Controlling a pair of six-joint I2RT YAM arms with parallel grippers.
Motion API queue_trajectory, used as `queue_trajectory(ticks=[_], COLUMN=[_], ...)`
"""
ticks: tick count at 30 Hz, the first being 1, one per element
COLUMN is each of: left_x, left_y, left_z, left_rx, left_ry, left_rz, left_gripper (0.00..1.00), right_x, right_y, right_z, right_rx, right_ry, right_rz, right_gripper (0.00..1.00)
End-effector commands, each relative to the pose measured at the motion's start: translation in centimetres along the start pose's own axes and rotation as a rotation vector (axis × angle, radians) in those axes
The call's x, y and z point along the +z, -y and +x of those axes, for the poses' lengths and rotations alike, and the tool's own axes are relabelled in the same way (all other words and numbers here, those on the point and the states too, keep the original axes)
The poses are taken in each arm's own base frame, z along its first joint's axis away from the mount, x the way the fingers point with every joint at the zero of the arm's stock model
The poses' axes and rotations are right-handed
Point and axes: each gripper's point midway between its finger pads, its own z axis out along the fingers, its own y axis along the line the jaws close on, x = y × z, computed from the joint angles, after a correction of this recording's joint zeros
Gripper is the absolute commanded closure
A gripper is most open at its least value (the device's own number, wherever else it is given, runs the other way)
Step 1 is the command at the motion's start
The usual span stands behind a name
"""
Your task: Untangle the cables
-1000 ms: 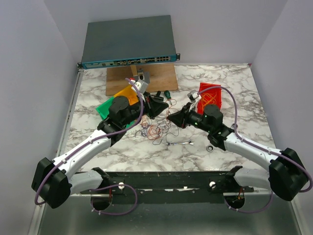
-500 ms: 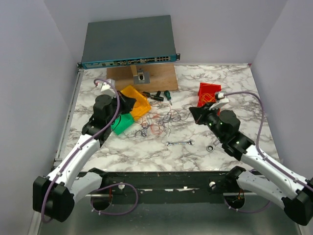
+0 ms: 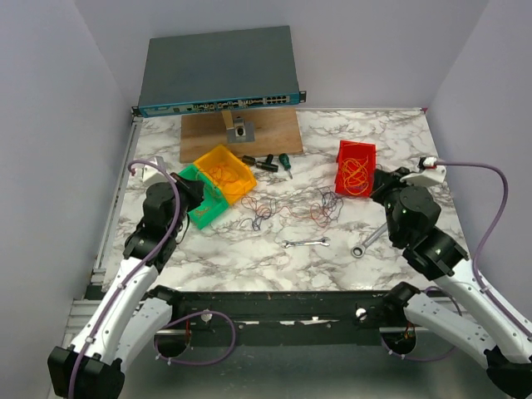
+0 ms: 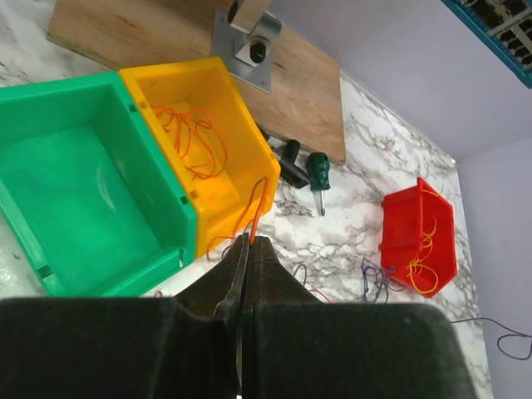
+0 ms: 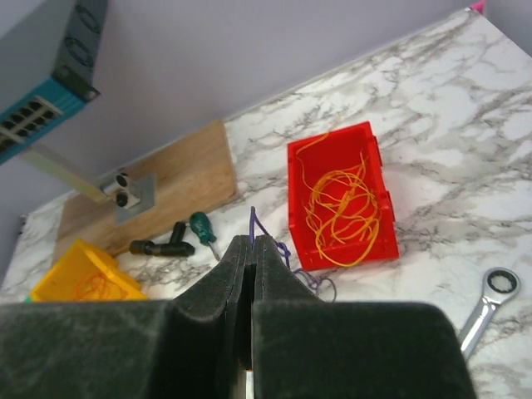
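Marble tabletop [image 3: 399, 133], pale walls around it, grey network switch [image 3: 218, 71] along the top edge of the overhead view, wooden board [image 3: 266, 133] just below it.

- Loose cables [image 3: 327, 205]: thin dark and orange strands strung across the middle of the frame, between the two arms.
- Yellow bin [image 3: 245, 181], left of centre, holds orange strands. It touches a green bin [image 3: 208, 214] on its lower left.
- Red bin [image 3: 342, 166], right of centre, holds curly yellow strands.
- Two screwdrivers [image 3: 273, 162] lie between the board and the loose strands. One wrench [image 3: 306, 243] sits lower centre, another [image 3: 366, 241] is beside the right arm.
- Left end effector [image 4: 249, 243]: jaws pressed together, pinching an orange cable [image 4: 259, 199] that runs up over the yellow bin's near wall.
- Right end effector [image 5: 252, 243]: jaws pressed together, with a purple cable [image 5: 253, 218] sticking up from between the tips. The red bin is just beyond it, upper right in the wrist view.
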Motion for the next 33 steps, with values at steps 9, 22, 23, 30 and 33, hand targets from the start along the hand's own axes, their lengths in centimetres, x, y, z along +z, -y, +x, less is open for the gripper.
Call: queue_trajectory(ticks=[9, 22, 23, 30, 33], left_x=[-2.6, -9.3, -9.2, -5.9, -4.2], left_y=[1.4, 16.4, 16.6, 16.1, 16.2], left_z=[-3.6, -8.3, -8.6, -9.2, -8.9], left_rx=[0.032, 0.283, 0.287, 0.262, 0.234], left_ry=[0.065, -0.109, -0.116, -0.137, -0.146], left_rz=[0.004, 0.552, 0.541, 0.428, 0.411], left_gripper=[1.0, 1.0, 1.0, 1.0, 1.0], right_x=[-1.6, 0.2, 0.2, 0.0, 0.0], right_y=[-4.6, -8.9, -8.9, -10.1, -10.4], right_z=[-11.1, 6.9, 8.0, 10.5, 10.9], right_rx=[-0.011, -0.222, -0.219, -0.171, -0.166], right_ry=[0.131, -0.369, -0.395, -0.435, -0.444], right_rz=[-0.116, -0.401, -0.408, -0.487, -0.505], right_gripper=[0.99, 0.99, 0.99, 0.99, 0.99])
